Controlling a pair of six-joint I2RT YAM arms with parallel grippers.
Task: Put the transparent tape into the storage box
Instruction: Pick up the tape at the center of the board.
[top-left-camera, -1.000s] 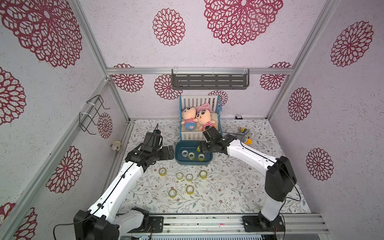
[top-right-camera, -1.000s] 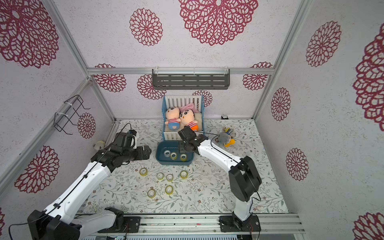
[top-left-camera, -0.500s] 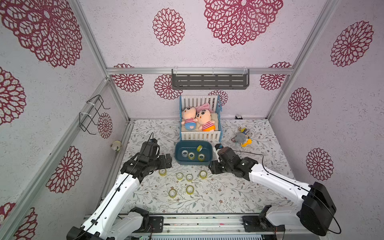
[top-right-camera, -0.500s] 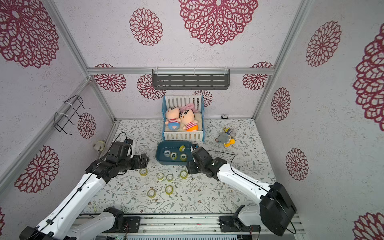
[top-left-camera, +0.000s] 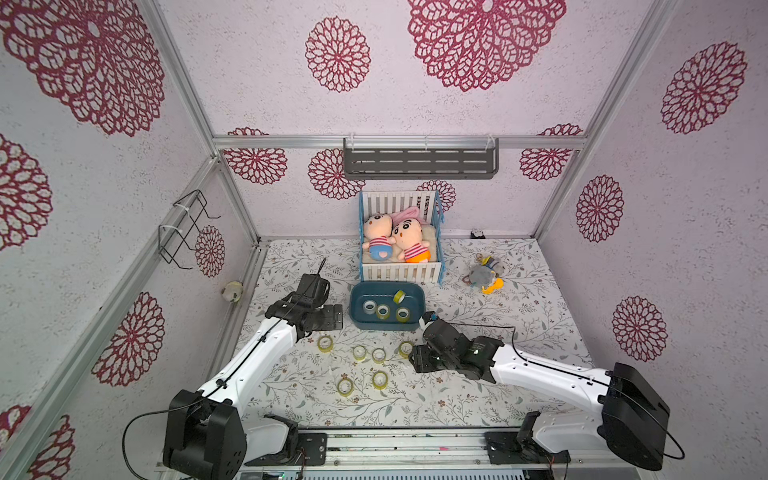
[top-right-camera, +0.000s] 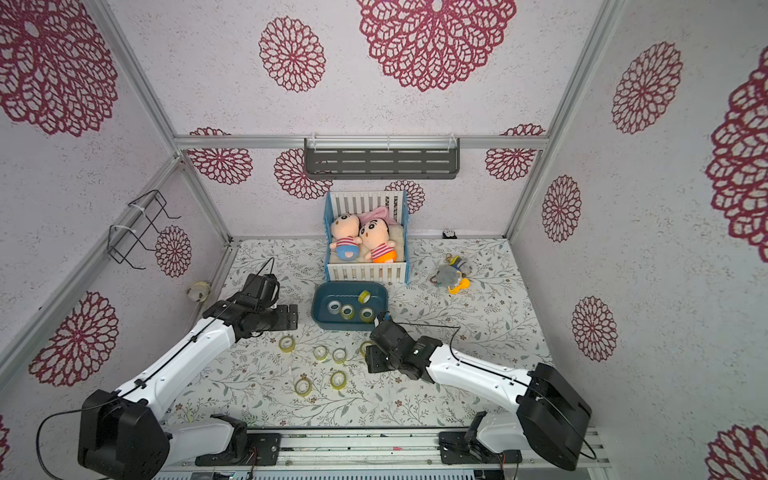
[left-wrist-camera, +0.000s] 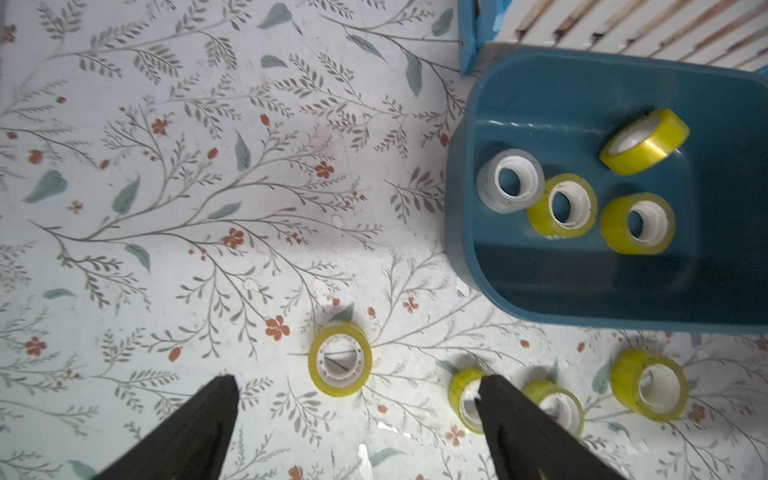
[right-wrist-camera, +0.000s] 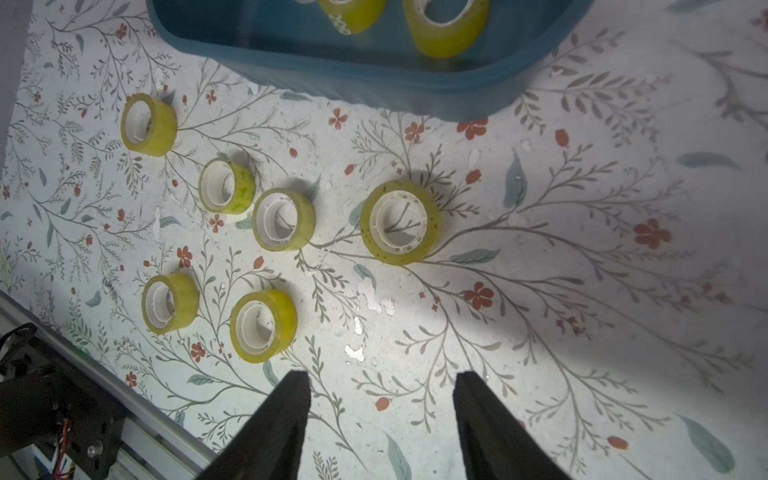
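Furthest left, the left gripper (top-left-camera: 332, 318) hangs just beside the left end of the storage box (top-left-camera: 384, 326), its jaws spread wide with nothing between them. In the left wrist view its fingers (left-wrist-camera: 199, 419) frame the leftmost tape roll (left-wrist-camera: 340, 359), which lies flat on the floral mat (left-wrist-camera: 166, 208). Six rolls of transparent tape are out on the mat in front of the box: that one, three more in a loose row to its right, and two nearer the robot's base. The storage box sits just in front of the toy crib (top-left-camera: 401, 272) and has four rolls in it, three flat and one yellow roll (top-left-camera: 399, 296) tipped on its edge. Further right, the nearest loose roll (right-wrist-camera: 400, 222) lies just ahead of the right gripper (right-wrist-camera: 382, 376), whose jaws stand open and empty above the mat. Each roll looks light and rigid, a hard white core wound with slick film, so it should neither crush nor sag. The smooth round rim may slip or pivot under a glancing squeeze. The surest hold is probably a pinch through the wall, one finger down the core and one outside, or else squarely across the full width
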